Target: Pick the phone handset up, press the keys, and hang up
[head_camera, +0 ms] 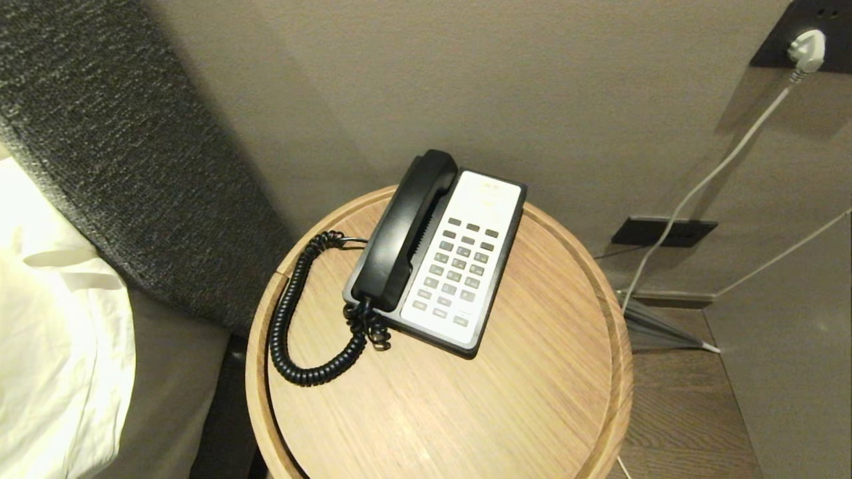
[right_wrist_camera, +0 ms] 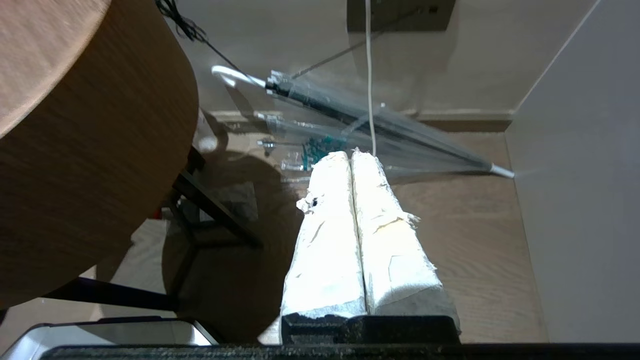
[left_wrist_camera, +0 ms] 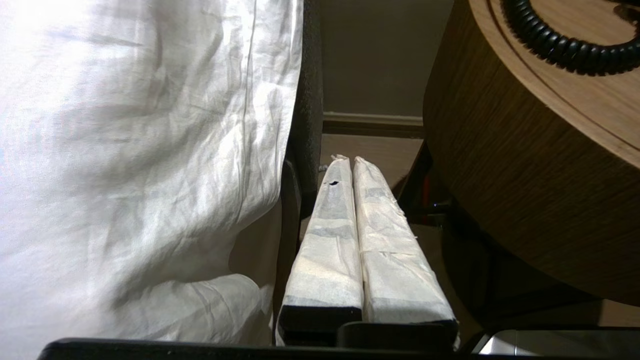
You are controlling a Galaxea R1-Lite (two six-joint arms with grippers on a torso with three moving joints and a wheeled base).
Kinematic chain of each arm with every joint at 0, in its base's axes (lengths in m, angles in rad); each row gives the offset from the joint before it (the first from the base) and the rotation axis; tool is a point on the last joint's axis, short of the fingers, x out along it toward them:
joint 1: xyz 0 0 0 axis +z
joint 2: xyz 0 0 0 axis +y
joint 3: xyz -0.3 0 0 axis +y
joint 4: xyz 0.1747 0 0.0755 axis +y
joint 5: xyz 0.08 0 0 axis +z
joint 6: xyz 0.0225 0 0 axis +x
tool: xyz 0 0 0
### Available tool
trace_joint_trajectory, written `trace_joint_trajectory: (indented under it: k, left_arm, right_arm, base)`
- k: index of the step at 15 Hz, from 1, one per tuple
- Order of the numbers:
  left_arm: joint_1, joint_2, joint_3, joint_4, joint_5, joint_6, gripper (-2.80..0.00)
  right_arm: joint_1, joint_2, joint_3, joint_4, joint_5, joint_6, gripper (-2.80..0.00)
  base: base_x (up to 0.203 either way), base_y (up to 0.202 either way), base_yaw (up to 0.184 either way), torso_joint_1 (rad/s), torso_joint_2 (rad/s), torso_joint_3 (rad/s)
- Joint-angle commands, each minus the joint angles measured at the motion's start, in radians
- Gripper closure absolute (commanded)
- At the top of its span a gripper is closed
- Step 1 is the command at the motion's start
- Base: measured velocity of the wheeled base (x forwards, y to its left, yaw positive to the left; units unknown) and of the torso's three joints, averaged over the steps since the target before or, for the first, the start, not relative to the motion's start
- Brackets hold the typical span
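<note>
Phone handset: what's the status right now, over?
Both grippers, left and right, shut, empty, parked below the table. Phone handset on its cradle, untouched. Nothing blocking it.

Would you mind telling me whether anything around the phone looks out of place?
Nothing on the table stands out: the phone handset sits in its cradle. The one oddity is a clear umbrella lying on the floor by the wall.
</note>
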State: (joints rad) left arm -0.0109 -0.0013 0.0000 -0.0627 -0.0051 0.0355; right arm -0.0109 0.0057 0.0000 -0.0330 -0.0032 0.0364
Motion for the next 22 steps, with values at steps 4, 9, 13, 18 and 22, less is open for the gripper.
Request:
trace_joint_trajectory:
  k: [4,9,13,18,22]
  left_arm:
    - [0.000,0.000,0.028,-0.003,0.005,-0.029,0.00]
    - [0.000,0.000,0.028,-0.003,0.004,-0.031,0.00]
    - [0.000,0.000,0.028,-0.003,0.005,-0.031,0.00]
    - [0.000,0.000,0.028,-0.003,0.005,-0.032,0.00]
    - [0.000,0.000,0.027,-0.003,0.005,-0.032,0.00]
  right_arm:
    - [0.000,0.003,0.012,-0.001,0.000,0.000,0.00]
    - [0.000,0.003,0.012,-0.001,0.000,0.000,0.00]
    - [0.000,0.003,0.012,-0.001,0.002,0.000,0.00]
    - [0.000,0.003,0.012,-0.001,0.001,0.000,0.00]
    - [0.000,0.003,0.012,-0.001,0.002,0.000,0.00]
  base:
    - [0.000,0.000,0.000,0.002,0.01,0.195]
    - [0.000,0.000,0.000,0.003,0.00,0.204]
    - [0.000,0.000,0.000,0.000,0.00,0.198]
    - [0.000,0.000,0.000,0.002,0.00,0.204]
    - [0.000,0.000,0.000,0.005,0.00,0.200]
